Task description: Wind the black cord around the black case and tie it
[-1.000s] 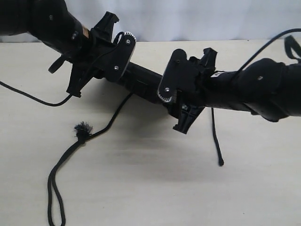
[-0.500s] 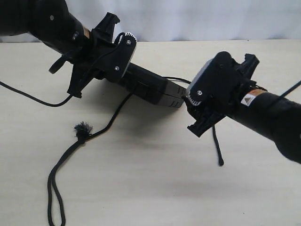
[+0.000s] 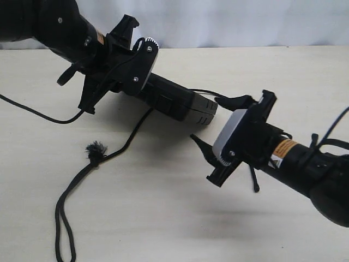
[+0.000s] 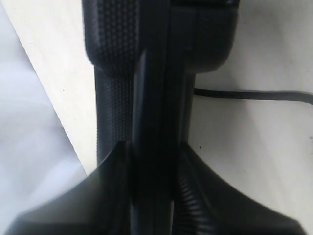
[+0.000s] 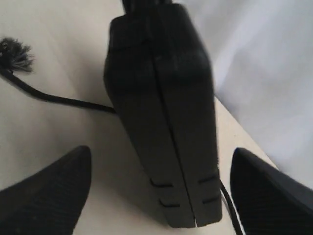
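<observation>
The black case [image 3: 177,101] hangs slanted over the table, one end clamped in my left gripper [image 3: 136,82]. In the left wrist view the case [image 4: 156,73] fills the gap of that gripper [image 4: 151,149], both pads pressed on it. My right gripper [image 3: 210,120] stands open just off the case's free end, touching nothing. Its wrist view shows the grooved end of the case [image 5: 161,112] between wide-spread fingers [image 5: 49,196]. The black cord [image 3: 128,139] drops from the case to a frayed knot [image 3: 96,148] and a long loop [image 3: 62,229]. Another strand [image 3: 252,174] lies under the right arm.
A thin black line [image 3: 32,112] curves over the table at the far left, below the left arm. A white backdrop [image 3: 234,22] closes the table's far edge. Cord [image 4: 254,94] also runs past the case in the left wrist view.
My right gripper has shifted a little near the case's free end, and its jaws still stand wide apart. The left gripper and the case have stayed put.
</observation>
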`<state>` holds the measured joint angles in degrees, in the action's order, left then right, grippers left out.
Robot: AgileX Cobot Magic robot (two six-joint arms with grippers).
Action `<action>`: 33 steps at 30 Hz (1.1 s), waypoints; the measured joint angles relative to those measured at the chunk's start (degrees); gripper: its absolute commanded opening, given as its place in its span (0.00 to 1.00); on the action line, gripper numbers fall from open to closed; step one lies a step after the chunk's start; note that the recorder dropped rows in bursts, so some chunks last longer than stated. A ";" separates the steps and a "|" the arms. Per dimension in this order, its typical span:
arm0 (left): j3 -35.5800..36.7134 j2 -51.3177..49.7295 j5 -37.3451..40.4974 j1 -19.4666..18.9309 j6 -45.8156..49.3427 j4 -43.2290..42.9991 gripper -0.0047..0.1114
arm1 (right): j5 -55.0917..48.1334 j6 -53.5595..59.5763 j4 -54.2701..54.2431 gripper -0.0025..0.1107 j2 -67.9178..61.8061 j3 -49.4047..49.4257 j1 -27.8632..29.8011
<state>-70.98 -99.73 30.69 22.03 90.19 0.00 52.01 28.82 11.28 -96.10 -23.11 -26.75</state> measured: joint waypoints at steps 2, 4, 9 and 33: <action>0.00 0.00 0.00 0.00 0.00 0.00 0.04 | 0.00 0.93 0.52 0.67 -3.60 -2.33 0.00; 0.00 0.00 0.00 0.00 0.00 0.00 0.04 | 0.00 1.73 0.82 0.67 -6.09 -4.65 0.00; 0.00 0.00 0.22 0.00 0.00 0.00 0.04 | 0.11 3.89 2.25 0.67 -9.76 -9.73 0.09; 0.00 0.00 0.09 0.00 0.00 0.00 0.25 | -1.56 10.51 -0.31 0.06 -16.00 -17.09 0.09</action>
<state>-70.98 -99.73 30.78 22.03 90.19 0.00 50.45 39.34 10.97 -112.10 -40.20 -26.67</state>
